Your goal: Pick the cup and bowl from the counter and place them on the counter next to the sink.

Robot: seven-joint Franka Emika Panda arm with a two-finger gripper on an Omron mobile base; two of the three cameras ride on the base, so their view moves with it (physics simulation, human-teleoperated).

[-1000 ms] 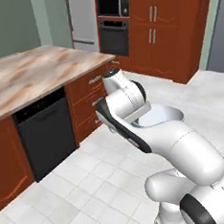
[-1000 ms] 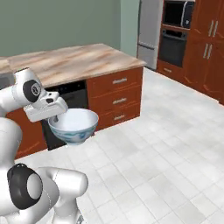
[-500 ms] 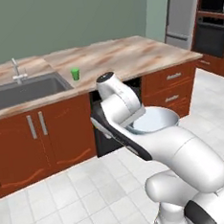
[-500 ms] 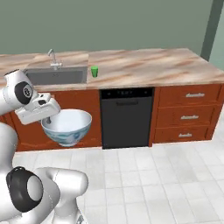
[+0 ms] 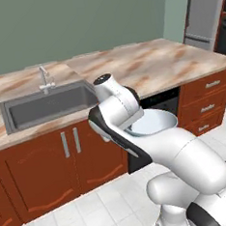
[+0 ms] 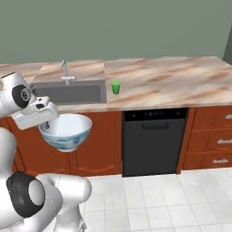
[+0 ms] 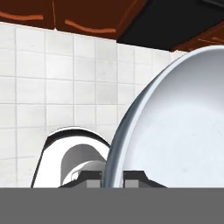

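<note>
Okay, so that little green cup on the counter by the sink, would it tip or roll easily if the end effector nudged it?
The small bright green tapered cup probably tips readily, since it looks taller than its narrow base. Once down, its round, handleless sides would likely let it roll in a curve on the smooth beige-pink marbled stone counter. It seems light for its size.
</note>
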